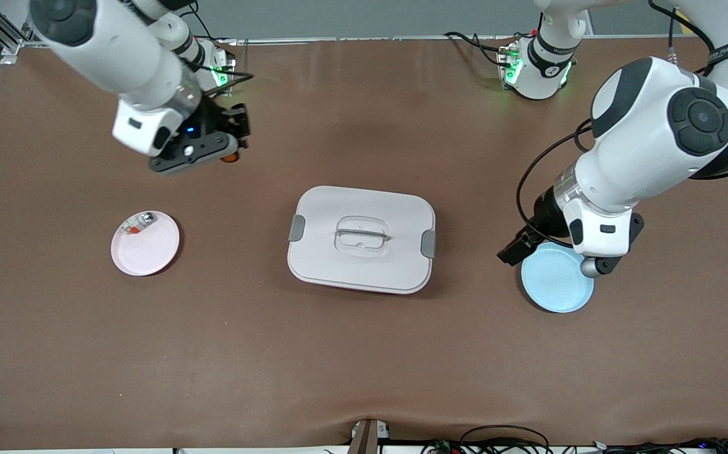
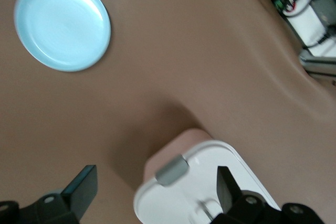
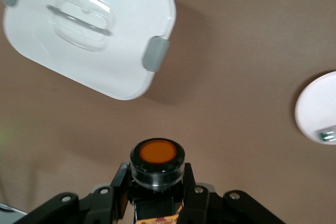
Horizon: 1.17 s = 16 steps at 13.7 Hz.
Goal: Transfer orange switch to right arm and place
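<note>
I see the lidded white box (image 1: 361, 238) mid-table. My left gripper (image 2: 152, 195) hangs with fingers spread wide and empty over the blue plate (image 1: 556, 280). My right gripper (image 3: 157, 190) is up over bare table near its base, clamped on the orange switch (image 3: 157, 156), with the pink plate (image 1: 146, 244) nearer the camera.

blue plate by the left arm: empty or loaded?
Empty. The blue plate shows a bare surface in the left wrist view; nothing lies on it.
</note>
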Each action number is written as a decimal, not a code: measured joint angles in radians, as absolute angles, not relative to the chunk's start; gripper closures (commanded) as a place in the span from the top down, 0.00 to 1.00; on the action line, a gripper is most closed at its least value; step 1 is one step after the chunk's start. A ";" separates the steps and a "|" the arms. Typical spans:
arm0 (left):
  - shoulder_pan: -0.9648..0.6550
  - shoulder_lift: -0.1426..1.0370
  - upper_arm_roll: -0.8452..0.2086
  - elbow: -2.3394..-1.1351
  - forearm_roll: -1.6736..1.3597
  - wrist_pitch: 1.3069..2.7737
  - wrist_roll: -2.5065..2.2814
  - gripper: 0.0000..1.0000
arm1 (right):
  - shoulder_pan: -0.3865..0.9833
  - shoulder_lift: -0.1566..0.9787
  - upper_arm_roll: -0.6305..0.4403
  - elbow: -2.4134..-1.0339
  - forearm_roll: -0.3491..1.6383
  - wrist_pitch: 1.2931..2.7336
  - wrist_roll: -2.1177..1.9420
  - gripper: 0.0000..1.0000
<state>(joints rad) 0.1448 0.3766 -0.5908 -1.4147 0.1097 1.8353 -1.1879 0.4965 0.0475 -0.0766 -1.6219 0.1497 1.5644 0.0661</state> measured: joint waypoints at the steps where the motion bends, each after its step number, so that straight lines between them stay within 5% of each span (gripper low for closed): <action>1: 0.146 0.377 -0.591 -1.415 0.178 1.808 -1.187 1.00 | 0.476 0.045 -0.077 -1.630 0.113 1.558 -0.011 0.00; 8: 0.189 0.370 -0.590 -1.413 0.362 1.699 -0.950 1.00 | 0.315 0.038 -0.078 -1.778 -0.061 1.672 -0.562 0.00; 16: 0.281 0.275 -0.594 -1.397 0.303 1.612 -0.711 1.00 | 0.184 0.001 -0.077 -2.172 -0.256 2.247 -0.917 0.00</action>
<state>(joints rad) 0.2808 0.2752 -0.5940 -1.3965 0.3031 1.6125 -0.7112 0.1839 0.0008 -0.0774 -2.1716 -0.2560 2.2471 -0.9170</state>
